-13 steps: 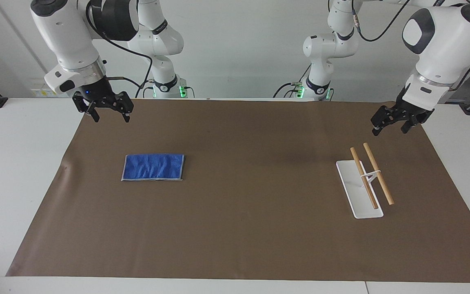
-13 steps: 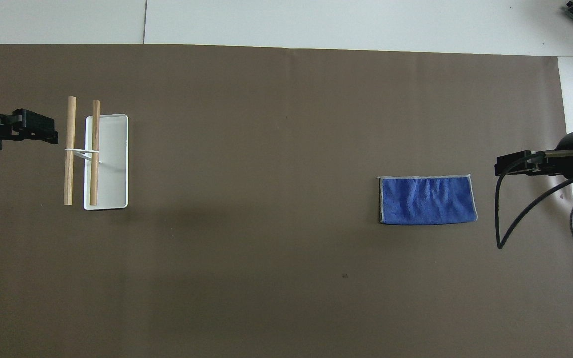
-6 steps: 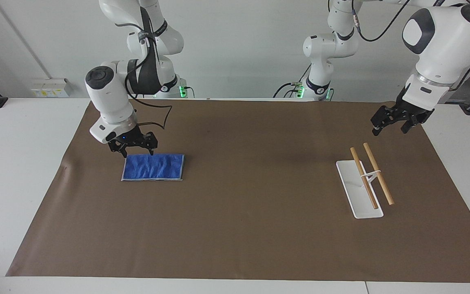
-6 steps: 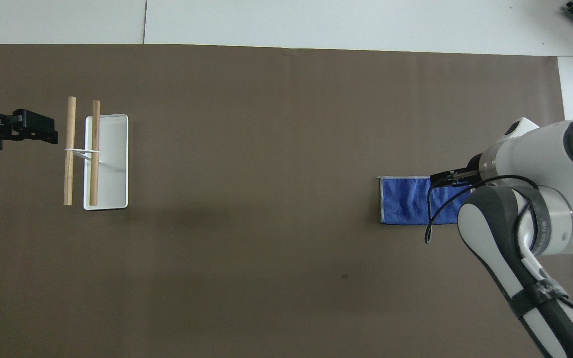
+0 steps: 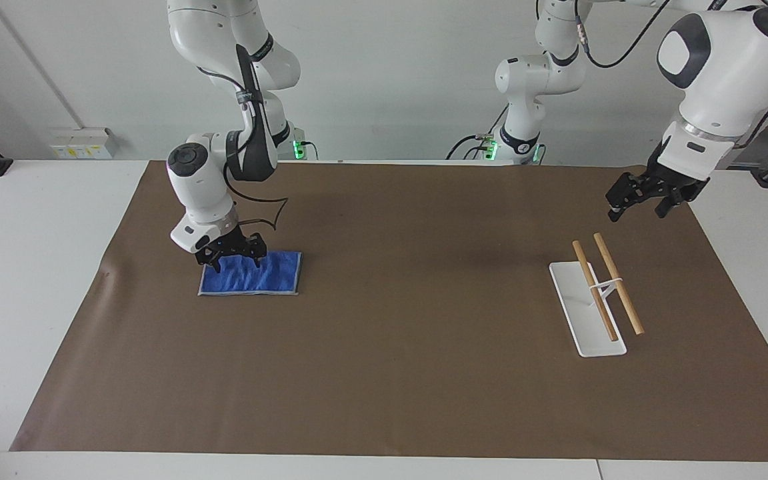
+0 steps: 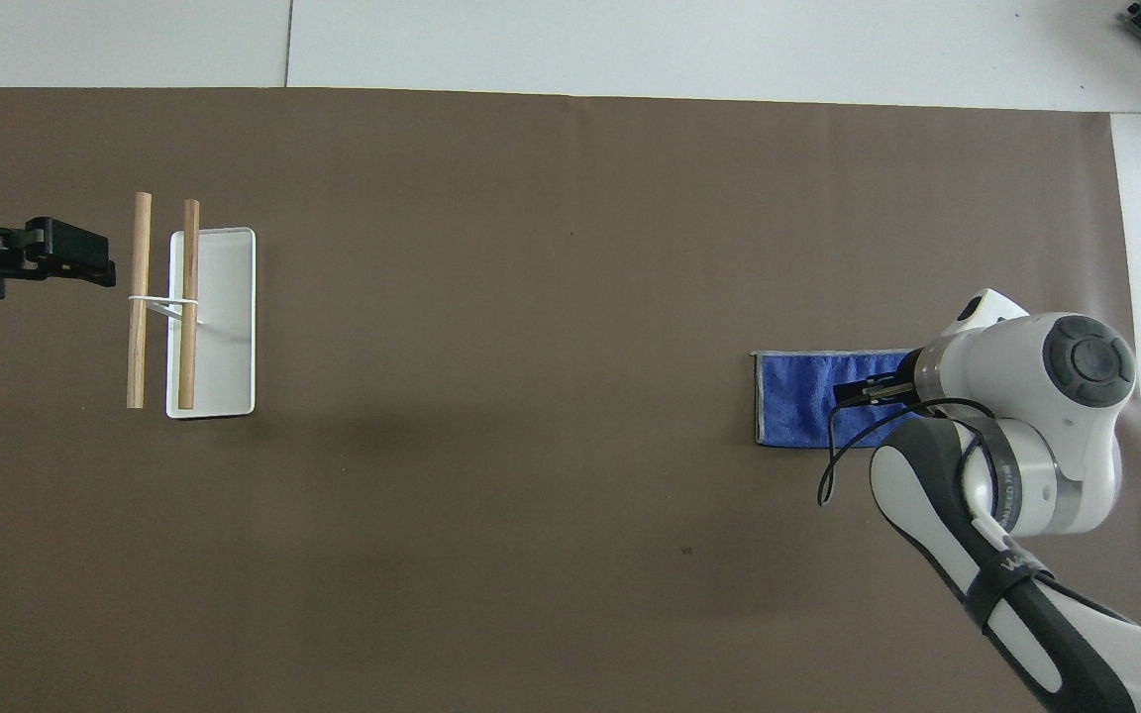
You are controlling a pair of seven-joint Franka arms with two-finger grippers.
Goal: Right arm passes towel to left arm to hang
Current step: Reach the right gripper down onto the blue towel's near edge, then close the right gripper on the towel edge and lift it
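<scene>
Right gripper (image 5: 234,257), jaws apart, sits low over the towel (image 5: 257,275) lying flat on the brown mat (image 5: 384,373) at the right arm's end, left gripper (image 5: 644,200) waits open over the rack (image 5: 594,300); risk: pinching only the edging, towel slips.

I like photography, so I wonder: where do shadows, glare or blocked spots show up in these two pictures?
Facing view: soft, even light, a faint shadow on the brown mat, green lamps glowing at both arm bases. Overhead view: no glare, but the right arm hides one end of the towel.
</scene>
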